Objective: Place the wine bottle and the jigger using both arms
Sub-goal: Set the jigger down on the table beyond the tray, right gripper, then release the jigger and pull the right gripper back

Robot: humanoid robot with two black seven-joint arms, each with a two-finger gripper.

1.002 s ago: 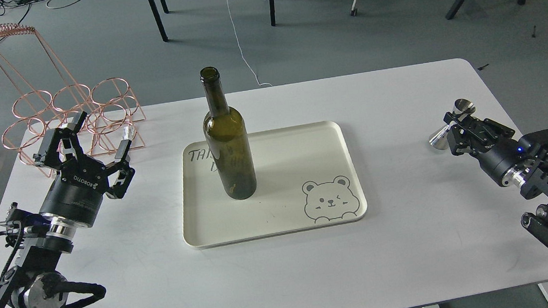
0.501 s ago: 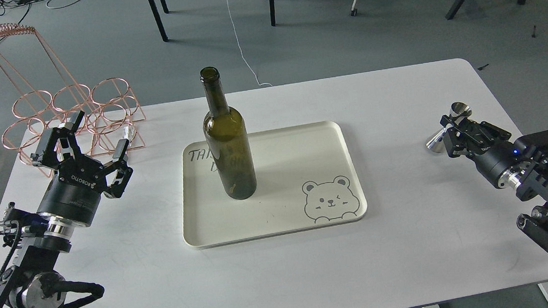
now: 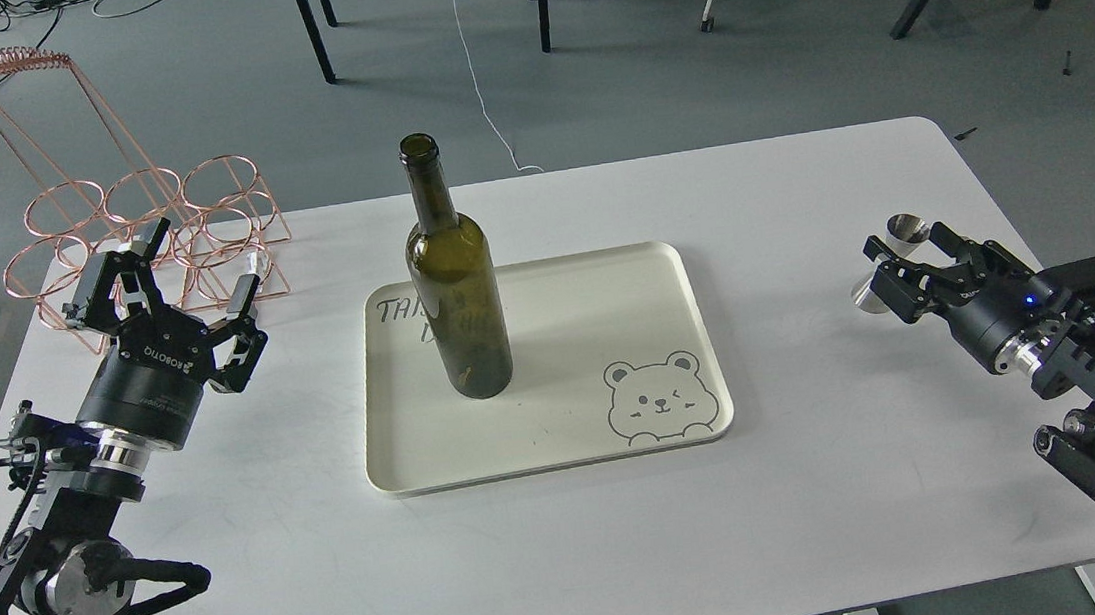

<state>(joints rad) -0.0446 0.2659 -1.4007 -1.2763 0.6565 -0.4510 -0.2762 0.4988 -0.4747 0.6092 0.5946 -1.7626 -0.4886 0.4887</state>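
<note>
Right gripper [image 3: 890,266], at the right edge of the frame, is clamped around the shiny silver jigger [image 3: 894,254], tilted above the white table [image 3: 826,482]. Left gripper [image 3: 167,296], at left, hangs spread and empty. At centre, the tall olive-green wine bottle [image 3: 454,286] stands upright on the cream tray [image 3: 561,447].

A cream bear-printed tray [image 3: 561,452] lies mid-table [image 3: 826,482]; copper wire rack [image 3: 148,225] far-left.

Glossy dark green glass is seen in the bottle [image 3: 454,286]; polished metal in the jigger [image 3: 890,259]; matt cream in the tray [image 3: 561,447].
</note>
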